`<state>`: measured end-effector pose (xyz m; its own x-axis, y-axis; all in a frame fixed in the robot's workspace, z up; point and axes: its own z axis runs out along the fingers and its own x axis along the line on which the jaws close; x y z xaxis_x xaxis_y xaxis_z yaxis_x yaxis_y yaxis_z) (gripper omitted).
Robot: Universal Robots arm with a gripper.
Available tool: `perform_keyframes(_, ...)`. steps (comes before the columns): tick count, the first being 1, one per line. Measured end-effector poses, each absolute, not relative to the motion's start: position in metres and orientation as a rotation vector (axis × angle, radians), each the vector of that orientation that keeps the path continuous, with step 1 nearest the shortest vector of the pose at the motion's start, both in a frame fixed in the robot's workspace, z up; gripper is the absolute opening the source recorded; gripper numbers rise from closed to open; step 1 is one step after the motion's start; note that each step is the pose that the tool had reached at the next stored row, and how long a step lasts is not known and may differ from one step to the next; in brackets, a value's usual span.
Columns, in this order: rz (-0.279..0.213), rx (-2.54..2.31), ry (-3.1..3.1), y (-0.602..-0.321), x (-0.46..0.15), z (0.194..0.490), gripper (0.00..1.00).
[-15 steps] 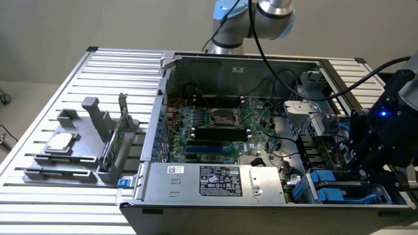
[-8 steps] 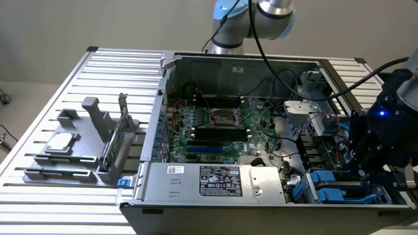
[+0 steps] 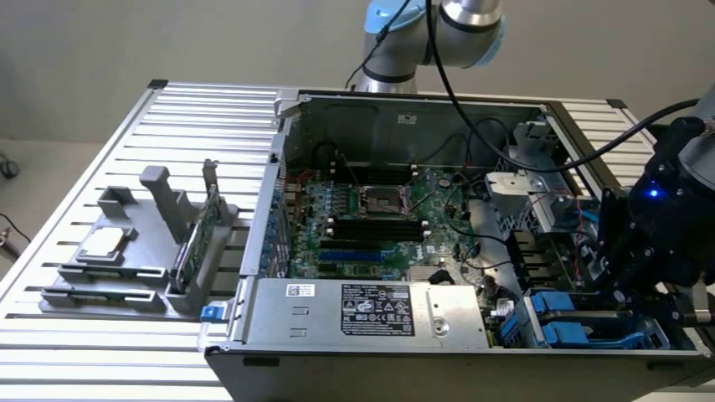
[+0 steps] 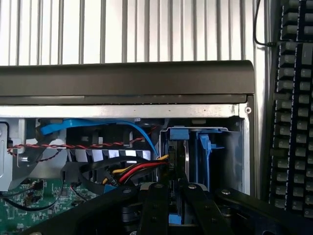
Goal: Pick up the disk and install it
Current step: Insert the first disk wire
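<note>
Over at the exterior view's right, low over the front corner of the open computer case [image 3: 369, 314]: black gripper [image 3: 621, 289], dipped into the drive bay [image 3: 564, 327] beside the blue carriers already sitting there. Cannot make out the claw's spread from this side.

Through the wrist view, looking down along the two dark fingers [image 4: 155, 205]: set narrow, apparently clamped either side of the disk [image 4: 178, 133], which stands on edge with its blue frame showing at the far tab and again between the fingers. Already partly down inside the bay slot, just beside a second blue carrier [image 4: 205, 152] and close to the bundle of red, yellow and black cables [image 4: 134, 171]. Keyboard [image 4: 293, 122] lying outside the case wall.

Judged as mid-installation: pickup done, seating under way, not yet fully home. Calls for keeping the disk square to the slot rails, clear of the neighbouring carrier and the cables, with no letting go until seated.
</note>
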<state>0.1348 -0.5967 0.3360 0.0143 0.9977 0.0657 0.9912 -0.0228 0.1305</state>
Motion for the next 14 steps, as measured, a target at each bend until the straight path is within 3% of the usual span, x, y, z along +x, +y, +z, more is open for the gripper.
perform_keyframes(14,0.215,2.205,2.16,-0.5967,0.1352,0.3342,0.17)
